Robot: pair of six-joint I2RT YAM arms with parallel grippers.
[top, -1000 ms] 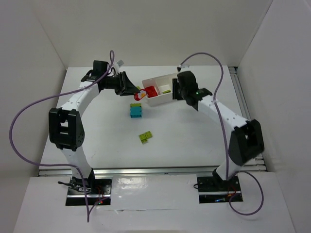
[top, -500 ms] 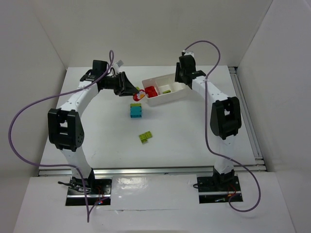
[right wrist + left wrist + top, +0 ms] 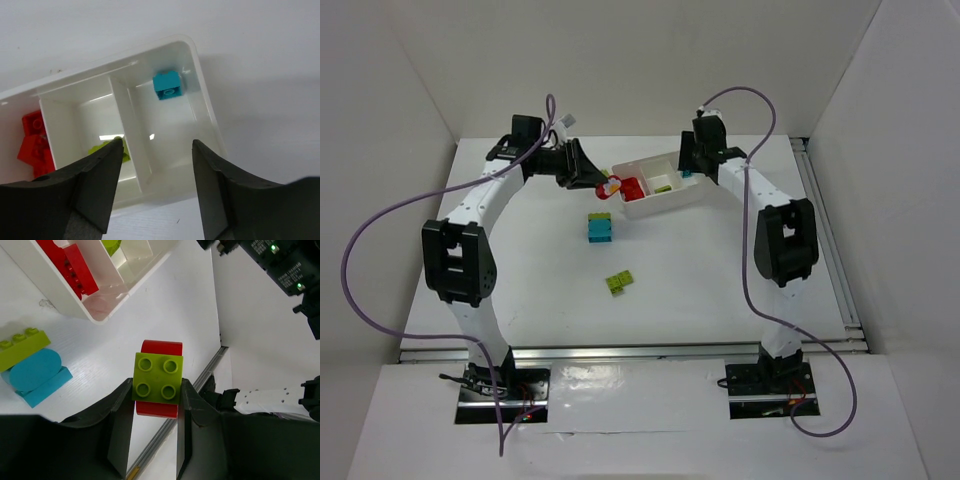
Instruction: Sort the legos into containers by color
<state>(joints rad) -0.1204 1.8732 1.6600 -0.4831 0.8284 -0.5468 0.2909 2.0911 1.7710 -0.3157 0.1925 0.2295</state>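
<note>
My left gripper (image 3: pixel 156 390) is shut on a lime green lego stacked on a red one (image 3: pixel 159 377), held above the table just left of the white three-part containers tray (image 3: pixel 660 206). My right gripper (image 3: pixel 157 142) hangs open and empty over the tray's far side. A cyan lego (image 3: pixel 166 85) lies in the right compartment. The left compartment holds red legos (image 3: pixel 34 142), and the middle one a lime lego (image 3: pixel 107 147). A cyan lego with a lime one against it (image 3: pixel 600 227) and a lime lego (image 3: pixel 619 282) sit on the table.
White walls close in the table on the left, back and right. A metal rail (image 3: pixel 630 350) runs along the near edge, and another (image 3: pixel 825 240) along the right side. Purple cables loop from both arms.
The right arm swung from the tray's right end round to its far side, and its jaws opened. The left gripper shifted slightly back with its stacked bricks.
</note>
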